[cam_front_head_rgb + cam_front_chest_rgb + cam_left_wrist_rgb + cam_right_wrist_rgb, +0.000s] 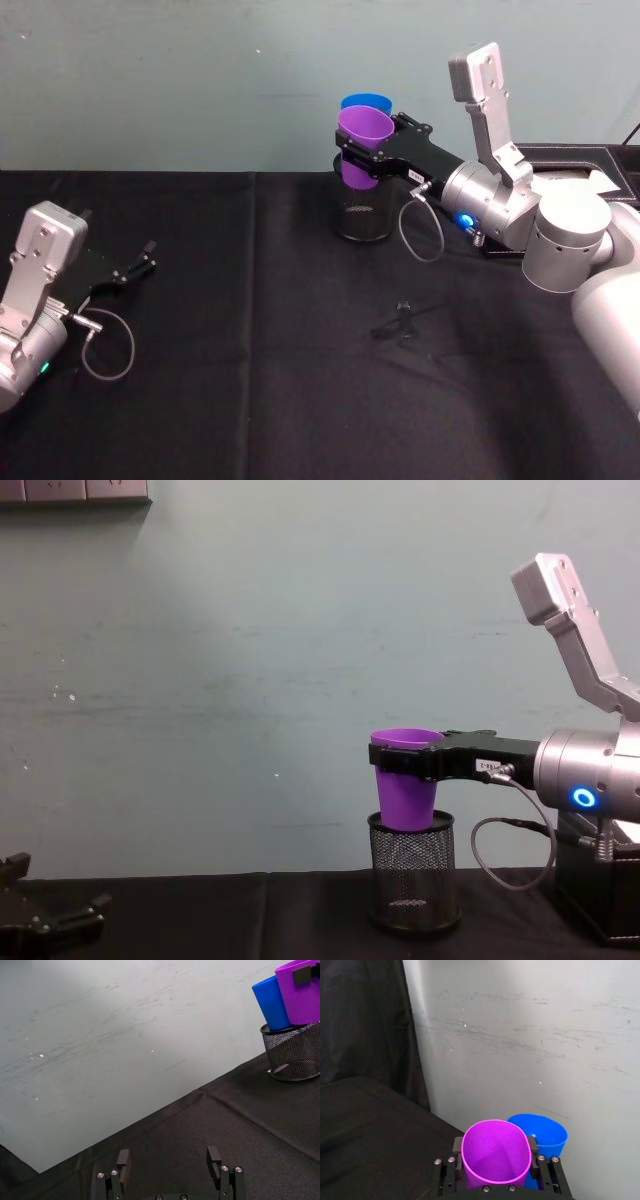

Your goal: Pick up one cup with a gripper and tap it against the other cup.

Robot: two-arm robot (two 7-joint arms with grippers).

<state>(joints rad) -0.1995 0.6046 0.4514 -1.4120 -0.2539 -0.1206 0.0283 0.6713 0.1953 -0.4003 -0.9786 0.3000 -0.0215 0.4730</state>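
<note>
My right gripper (366, 152) is shut on the purple cup (362, 126), holding it upright above the black wire-mesh pot (362, 218) at the back of the table. The blue cup (366, 102) stands right behind it, its base on top of the pot (295, 1051). In the right wrist view the purple cup (496, 1152) sits between my fingers with its rim against the blue cup (546, 1135); I cannot tell whether they touch. From the chest, the purple cup (406, 795) hides the blue one and its base dips to the pot's rim. My left gripper (140, 266) rests open at the left.
A black cloth (250, 380) covers the table, and the pale wall stands close behind the pot. A black box (580, 165) lies at the back right behind my right arm. A small black object (400, 322) lies on the cloth in the middle.
</note>
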